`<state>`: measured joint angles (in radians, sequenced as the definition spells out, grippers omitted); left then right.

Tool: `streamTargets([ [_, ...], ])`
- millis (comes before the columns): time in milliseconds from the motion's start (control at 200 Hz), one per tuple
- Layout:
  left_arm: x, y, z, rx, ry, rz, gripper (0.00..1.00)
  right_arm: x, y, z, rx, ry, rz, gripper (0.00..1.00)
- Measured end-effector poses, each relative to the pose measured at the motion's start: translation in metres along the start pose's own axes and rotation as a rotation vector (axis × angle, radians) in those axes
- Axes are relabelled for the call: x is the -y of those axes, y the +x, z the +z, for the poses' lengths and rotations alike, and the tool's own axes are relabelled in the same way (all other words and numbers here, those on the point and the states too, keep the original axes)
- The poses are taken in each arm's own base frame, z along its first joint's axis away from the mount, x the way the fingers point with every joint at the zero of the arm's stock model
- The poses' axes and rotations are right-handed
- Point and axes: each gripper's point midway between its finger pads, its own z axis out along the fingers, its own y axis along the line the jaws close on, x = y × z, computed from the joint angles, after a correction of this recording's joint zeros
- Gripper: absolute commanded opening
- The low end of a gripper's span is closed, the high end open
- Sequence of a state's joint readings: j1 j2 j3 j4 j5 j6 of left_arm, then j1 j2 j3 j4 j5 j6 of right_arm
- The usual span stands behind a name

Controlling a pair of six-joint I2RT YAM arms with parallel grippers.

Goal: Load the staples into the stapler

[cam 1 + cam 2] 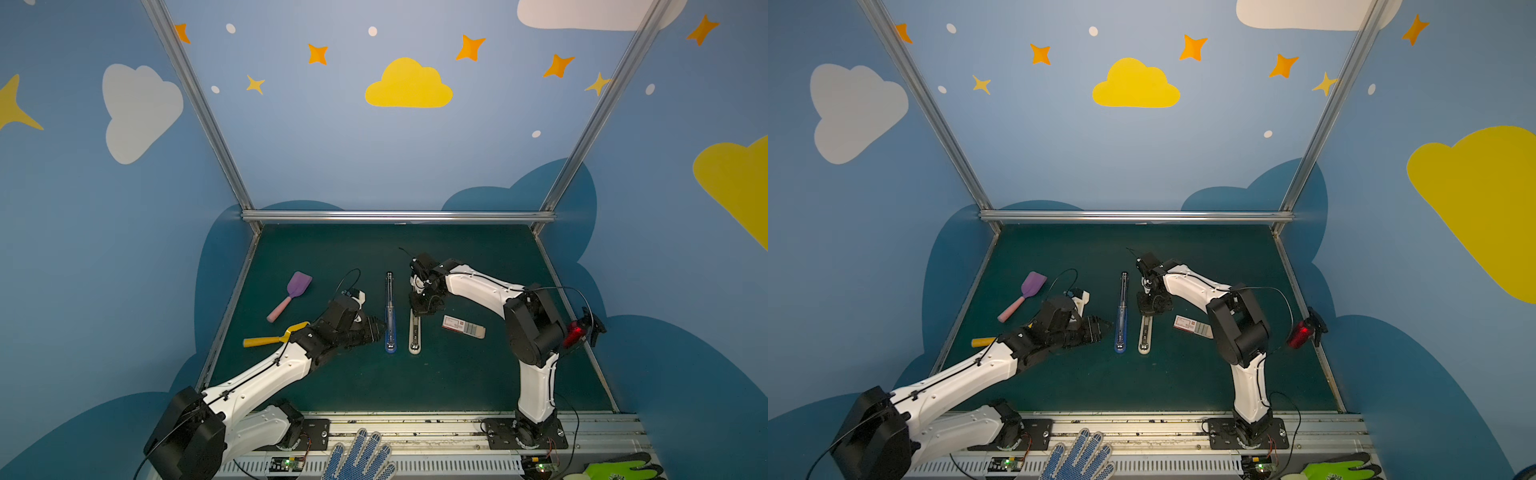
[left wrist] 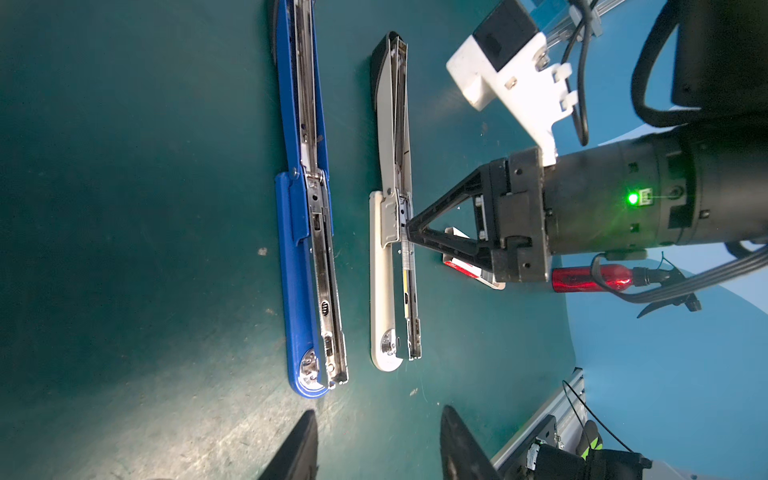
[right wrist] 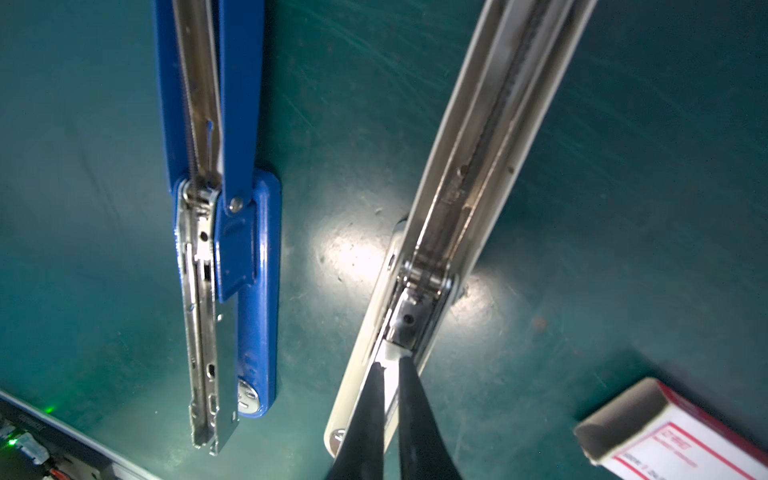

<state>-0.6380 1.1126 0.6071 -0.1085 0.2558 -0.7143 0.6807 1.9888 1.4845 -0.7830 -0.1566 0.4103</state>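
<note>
In both top views you can't see the far half of the white stapler (image 1: pixel 414 337); the right gripper (image 1: pixel 417 312) covers it; the left arm (image 1: pixel 967 370) hides part of the yellow-handled tool (image 1: pixel 982 342). Staple box (image 3: pixel 665 440) runs off the right wrist frame, print blurred; whether the right fingertips (image 3: pixel 374 386) pinch anything, you can't tell.

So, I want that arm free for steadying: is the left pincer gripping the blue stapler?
No, the left pincer hangs open over bare mat, nothing between its fingers, short of the blue stapler.
</note>
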Motion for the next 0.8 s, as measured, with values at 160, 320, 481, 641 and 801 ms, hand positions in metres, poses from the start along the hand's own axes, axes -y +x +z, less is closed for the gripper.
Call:
streamTargets([
  [160, 0.0, 0.0, 0.0, 0.0, 0.0, 0.0, 0.48, -0.003, 0.004, 0.001, 0.001, 0.017, -0.003, 0.16],
  [320, -0.001, 0.001, 0.0, 0.0, -0.001, 0.0, 0.48, -0.003, 0.011, 0.005, -0.01, 0.03, 0.004, 0.16],
  [481, -0.001, 0.001, 0.0, -0.001, -0.001, 0.0, 0.48, -0.006, 0.011, 0.004, -0.008, 0.014, 0.025, 0.25],
  [641, -0.001, 0.001, 0.0, -0.001, -0.001, 0.0, 0.48, -0.009, 0.015, 0.005, -0.006, 0.009, 0.024, 0.25],
  [801, -0.001, 0.001, 0.0, -0.002, -0.002, 0.0, 0.48, -0.012, 0.023, 0.004, -0.012, 0.005, 0.027, 0.26],
])
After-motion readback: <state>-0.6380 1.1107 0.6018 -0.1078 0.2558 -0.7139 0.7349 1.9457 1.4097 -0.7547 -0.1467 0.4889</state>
